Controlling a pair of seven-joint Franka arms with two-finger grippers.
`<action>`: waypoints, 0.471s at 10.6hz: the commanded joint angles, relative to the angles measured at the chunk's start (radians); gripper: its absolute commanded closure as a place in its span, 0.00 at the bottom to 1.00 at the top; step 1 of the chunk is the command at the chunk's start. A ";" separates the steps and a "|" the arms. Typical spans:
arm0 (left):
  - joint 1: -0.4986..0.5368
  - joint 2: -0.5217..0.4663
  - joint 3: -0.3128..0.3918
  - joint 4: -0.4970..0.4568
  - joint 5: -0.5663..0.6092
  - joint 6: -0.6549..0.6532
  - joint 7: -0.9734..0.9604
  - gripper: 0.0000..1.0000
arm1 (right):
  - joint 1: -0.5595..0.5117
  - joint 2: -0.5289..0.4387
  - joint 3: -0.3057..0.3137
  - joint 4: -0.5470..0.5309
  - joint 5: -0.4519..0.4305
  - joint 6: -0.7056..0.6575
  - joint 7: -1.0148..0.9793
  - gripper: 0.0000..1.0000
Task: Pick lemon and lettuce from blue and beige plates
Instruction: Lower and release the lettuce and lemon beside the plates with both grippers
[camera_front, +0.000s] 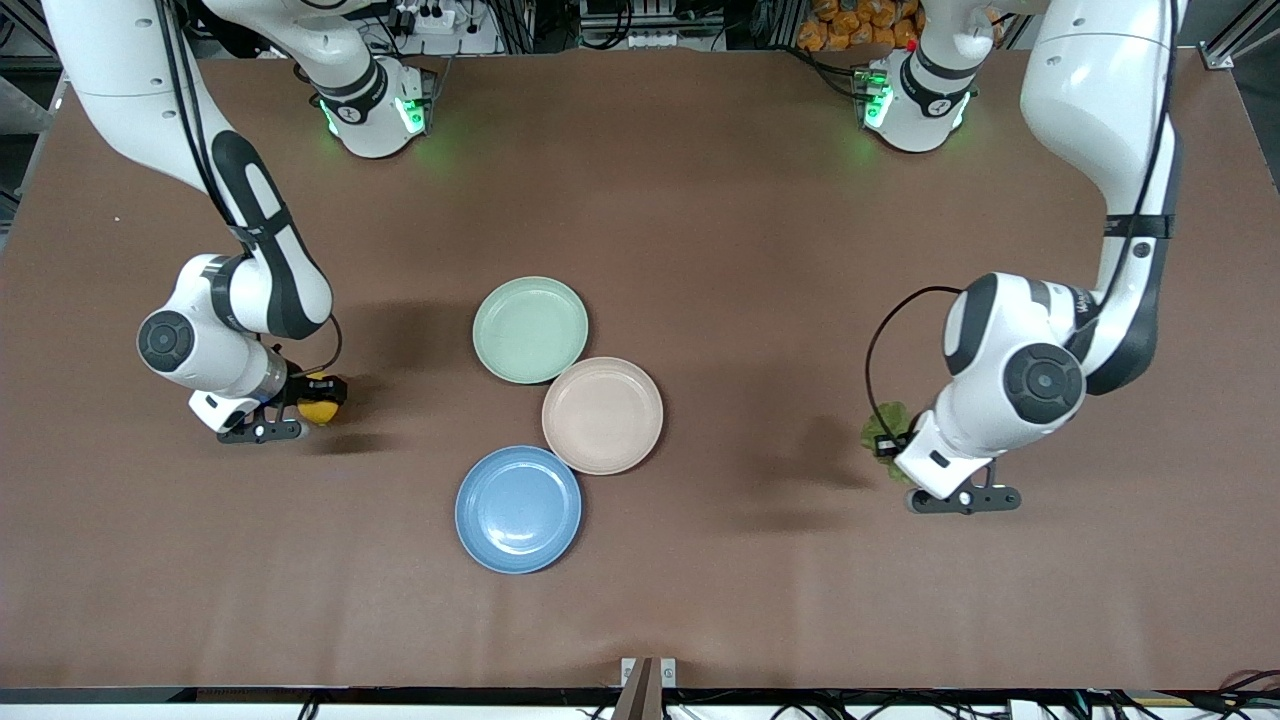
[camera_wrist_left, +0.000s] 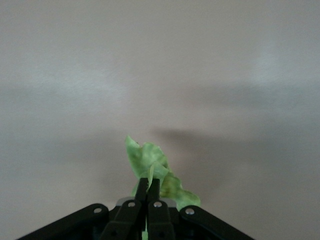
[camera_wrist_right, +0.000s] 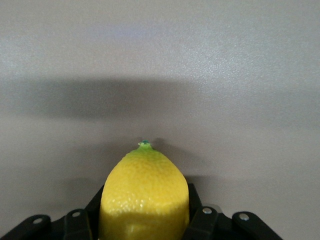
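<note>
My right gripper (camera_front: 322, 398) is shut on a yellow lemon (camera_front: 318, 410), held over bare table toward the right arm's end; in the right wrist view the lemon (camera_wrist_right: 144, 200) fills the jaws. My left gripper (camera_front: 885, 440) is shut on a green lettuce leaf (camera_front: 884, 422), held over bare table toward the left arm's end; in the left wrist view the leaf (camera_wrist_left: 152, 170) sticks out past the closed fingertips (camera_wrist_left: 148, 186). The blue plate (camera_front: 518, 509) and the beige plate (camera_front: 602, 415) lie empty at the table's middle.
An empty green plate (camera_front: 530, 329) lies beside the beige plate, farther from the front camera. The three plates touch or nearly touch. Brown table surface (camera_front: 700, 250) spreads around them. Both arm bases stand along the table's edge farthest from the front camera.
</note>
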 joint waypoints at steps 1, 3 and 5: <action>0.051 -0.015 -0.009 -0.016 0.021 -0.019 0.067 1.00 | -0.023 0.000 0.018 -0.001 -0.003 0.009 0.005 0.10; 0.069 -0.013 -0.009 -0.021 0.021 -0.019 0.083 1.00 | -0.023 -0.007 0.018 0.025 -0.003 -0.026 0.005 0.00; 0.071 -0.012 -0.009 -0.033 0.021 -0.022 0.071 0.20 | -0.024 -0.030 0.017 0.089 -0.003 -0.183 0.005 0.00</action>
